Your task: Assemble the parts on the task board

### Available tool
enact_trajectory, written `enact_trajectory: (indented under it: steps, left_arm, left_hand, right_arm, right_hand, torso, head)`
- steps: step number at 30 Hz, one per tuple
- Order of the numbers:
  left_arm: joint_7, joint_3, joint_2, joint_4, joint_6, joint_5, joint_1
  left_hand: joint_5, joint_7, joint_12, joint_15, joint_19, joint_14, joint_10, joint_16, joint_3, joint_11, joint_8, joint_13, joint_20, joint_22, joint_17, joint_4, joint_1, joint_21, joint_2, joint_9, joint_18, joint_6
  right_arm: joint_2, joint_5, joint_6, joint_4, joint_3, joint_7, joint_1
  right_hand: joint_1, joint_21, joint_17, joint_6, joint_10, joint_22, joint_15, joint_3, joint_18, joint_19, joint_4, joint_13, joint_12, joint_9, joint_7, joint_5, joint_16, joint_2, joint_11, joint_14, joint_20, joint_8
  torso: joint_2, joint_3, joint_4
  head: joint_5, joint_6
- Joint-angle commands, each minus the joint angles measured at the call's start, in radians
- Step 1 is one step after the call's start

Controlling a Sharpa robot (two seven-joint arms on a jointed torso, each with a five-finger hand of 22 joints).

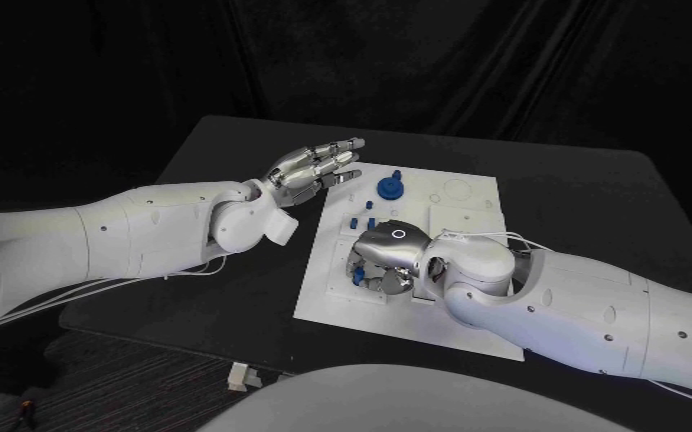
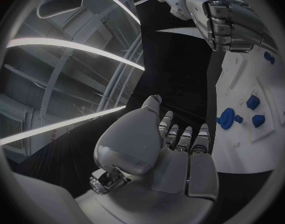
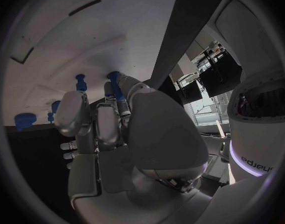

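Black bench (image 1: 216, 162), white task board (image 1: 462, 222) at its middle, long axis running away from the robot, left hand (image 1: 310, 170) hovering beside the board's far-left corner, fingers apart and empty, right hand (image 1: 392, 257) curled down onto the board's near part, fingers touching an upright blue peg (image 3: 114, 80), grip unclear, blue round part (image 1: 389, 187) standing near the far edge.

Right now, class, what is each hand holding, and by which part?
The left hand holds nothing. The right hand touches a blue peg near its top; a firm hold cannot be told.
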Motion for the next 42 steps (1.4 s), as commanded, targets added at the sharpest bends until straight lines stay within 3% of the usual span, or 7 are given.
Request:
enact_trajectory:
  steps: [1,9,17,31,34,37,42]
  left_arm:
    - [0.003,0.001,0.002,0.000,0.018,0.004,-0.002]
    - [-0.002,0.001,0.002,-0.003,0.020,0.004,-0.004]
    - [-0.004,0.001,-0.001,-0.004,0.022,0.004,-0.006]
    - [0.006,0.001,-0.021,0.000,0.011,0.004,-0.007]
    - [0.007,0.001,-0.024,0.000,0.007,0.004,-0.007]
    - [0.008,0.001,-0.026,0.002,0.004,0.004,-0.008]
    - [0.007,0.001,-0.027,0.004,0.004,0.004,-0.008]
  left_hand:
    - [0.005,-0.002,0.000,0.003,0.000,-0.003,-0.002,0.002,0.008,0.004,0.006,0.000,0.002,-0.001,0.001,0.001,0.001,0.004,0.011,0.001,0.017,0.006]
    - [0.005,-0.002,-0.001,0.003,-0.001,-0.003,-0.003,0.002,0.008,0.004,0.006,0.000,0.002,-0.002,0.001,0.001,0.000,0.004,0.012,0.001,0.017,0.004]
    - [0.005,-0.002,-0.001,0.003,-0.001,-0.003,-0.003,0.002,0.009,0.004,0.006,0.000,0.002,-0.002,0.001,0.001,0.000,0.004,0.013,0.001,0.017,0.003]
    - [0.005,-0.002,0.002,0.003,0.001,-0.001,-0.003,0.005,0.010,0.004,0.007,0.000,0.001,0.001,0.002,0.001,0.000,0.004,0.013,0.001,0.017,0.004]
    - [0.005,-0.002,0.002,0.003,0.001,-0.001,-0.003,0.005,0.010,0.004,0.008,0.001,0.001,0.001,0.002,0.001,0.000,0.004,0.013,0.001,0.017,0.006]
    - [0.005,-0.002,0.003,0.003,0.001,0.000,-0.003,0.006,0.010,0.004,0.008,0.001,0.001,0.002,0.002,0.001,0.000,0.005,0.013,0.001,0.017,0.006]
    - [0.005,-0.002,0.003,0.003,0.001,0.000,-0.003,0.006,0.010,0.004,0.008,0.001,0.001,0.002,0.002,0.001,0.000,0.005,0.013,0.001,0.017,0.006]
  right_arm:
    - [-0.002,-0.011,0.008,-0.001,-0.002,-0.016,-0.005]
    - [-0.018,-0.011,0.001,0.006,-0.002,-0.014,-0.005]
    - [-0.098,0.002,-0.130,0.076,-0.002,0.040,0.018]
    - [-0.396,0.391,-0.330,0.289,-0.002,0.132,0.231]
    - [-0.442,0.417,-0.266,0.290,-0.002,0.088,0.250]
    - [-0.485,0.369,-0.107,0.277,-0.002,-0.026,0.258]
    - [-0.512,0.210,0.059,0.263,-0.002,-0.202,0.237]
  right_hand:
    - [-0.022,-0.034,-0.013,-0.037,-0.059,0.133,0.025,-0.007,0.001,-0.019,0.014,-0.008,-0.033,-0.008,0.015,-0.013,-0.010,-0.010,0.009,-0.012,0.010,-0.022]
    - [-0.030,-0.189,-0.091,-0.401,-0.413,0.095,0.057,-0.121,0.030,-0.105,0.023,-0.008,-0.068,-0.081,-0.042,-0.032,-0.039,-0.026,0.066,-0.091,0.050,-0.032]
    - [0.089,-0.252,-0.143,-0.516,-0.563,0.081,0.056,-0.234,0.041,-0.143,0.205,0.004,0.033,-0.087,-0.066,-0.033,-0.052,-0.069,0.075,-0.135,0.051,-0.037]
    - [0.136,-0.253,-0.178,-0.161,-0.264,0.081,0.021,-0.161,0.043,-0.145,0.099,0.169,0.465,-0.033,0.021,0.089,-0.063,0.041,0.006,-0.144,0.035,0.068]
    - [0.088,-0.309,-0.234,-0.104,-0.309,0.064,-0.008,-0.160,0.050,-0.163,0.097,0.394,0.799,-0.017,-0.011,0.060,-0.105,0.043,-0.032,-0.155,0.004,0.078]
    - [-0.146,0.154,0.395,-0.002,0.393,0.182,-0.032,-0.233,-0.031,0.033,0.194,1.497,1.431,0.025,-0.059,0.100,0.195,0.054,-0.073,0.079,-0.018,0.137]
    - [-0.514,0.270,0.509,0.105,0.393,0.205,-0.066,-0.278,-0.049,0.069,0.207,1.497,1.431,0.064,-0.093,0.043,0.235,0.080,-0.109,0.105,-0.060,0.157]
  torso:
    - [-0.001,0.0001,-0.0003]
    - [-0.001,0.0000,0.0002]
    - [-0.001,0.0000,0.0001]
    - [-0.002,-0.0004,-0.0009]
    - [-0.001,-0.0007,-0.0003]
    - [-0.002,-0.0018,0.0005]
    - [-0.006,-0.0032,-0.0016]
  head:
    - [0.003,0.000]
    - [0.003,0.000]
    - [-0.009,0.000]
    - [-0.052,0.000]
    - [-0.067,0.000]
    - [-0.086,0.000]
    - [-0.105,0.000]
